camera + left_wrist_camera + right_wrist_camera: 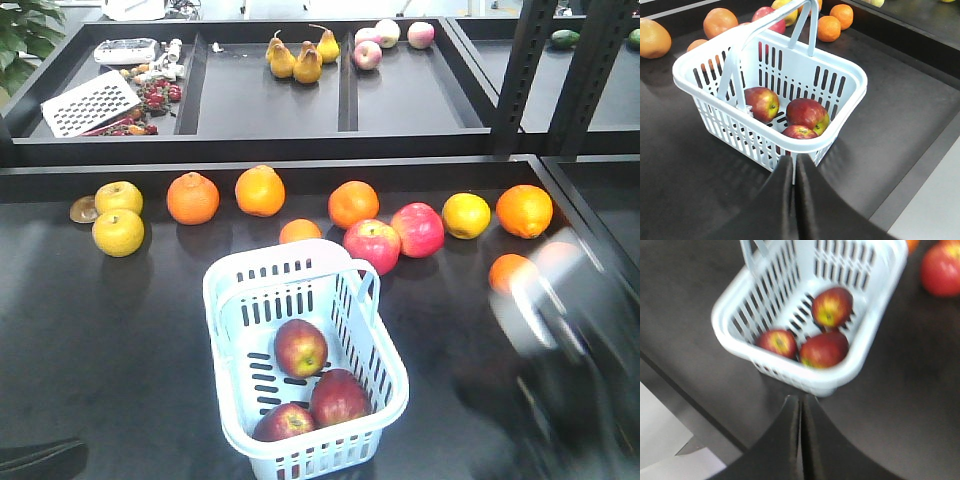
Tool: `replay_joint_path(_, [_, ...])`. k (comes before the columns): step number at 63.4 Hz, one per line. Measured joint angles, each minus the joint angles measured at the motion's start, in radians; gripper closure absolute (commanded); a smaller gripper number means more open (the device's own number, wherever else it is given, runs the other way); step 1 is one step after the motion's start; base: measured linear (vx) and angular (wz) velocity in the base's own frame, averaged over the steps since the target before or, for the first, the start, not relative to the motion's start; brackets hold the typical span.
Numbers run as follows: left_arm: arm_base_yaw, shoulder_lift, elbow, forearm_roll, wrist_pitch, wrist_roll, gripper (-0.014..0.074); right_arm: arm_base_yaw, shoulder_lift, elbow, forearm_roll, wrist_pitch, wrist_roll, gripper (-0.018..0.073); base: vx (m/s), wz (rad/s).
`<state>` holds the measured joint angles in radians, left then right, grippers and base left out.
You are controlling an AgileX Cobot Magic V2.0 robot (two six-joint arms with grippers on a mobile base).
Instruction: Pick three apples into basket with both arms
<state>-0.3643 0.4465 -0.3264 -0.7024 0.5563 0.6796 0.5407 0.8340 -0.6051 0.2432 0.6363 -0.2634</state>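
Observation:
The pale basket [228, 300] stands on the dark table with its handle up. Three dark red apples lie inside it: one in the middle [300, 347], two at the near end [340, 396] [284, 422]. In the left wrist view my left gripper [794, 158] is shut and empty, just outside the basket's near rim [805, 144], with the apples [761, 102] [807, 114] beyond it. My right gripper [801, 398] is also shut and empty, close to the basket's corner [830, 386]. The right arm [560, 335] shows as a blur at the right of the front view.
Behind the basket lies a row of oranges [192, 197] [353, 203], two pink-red apples [372, 244] [418, 229] and yellow fruits [118, 232]. One orange [510, 270] sits by the right arm. A raised shelf [270, 140] with pears runs along the back.

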Motion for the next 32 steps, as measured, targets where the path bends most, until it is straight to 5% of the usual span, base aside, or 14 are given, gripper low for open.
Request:
replay_joint_path(16, [0.000,0.000,0.000,0.000,0.000,0.000,0.0603,0.000,-0.304,0.284,-0.188,-0.054,0.221,0.0564,0.00,0.00])
replay_joint_path(32, [0.000,0.000,0.000,0.000,0.000,0.000,0.0603,0.000,-0.411,0.294,-0.278,-0.094,0.263,0.0564,0.00,0.00])
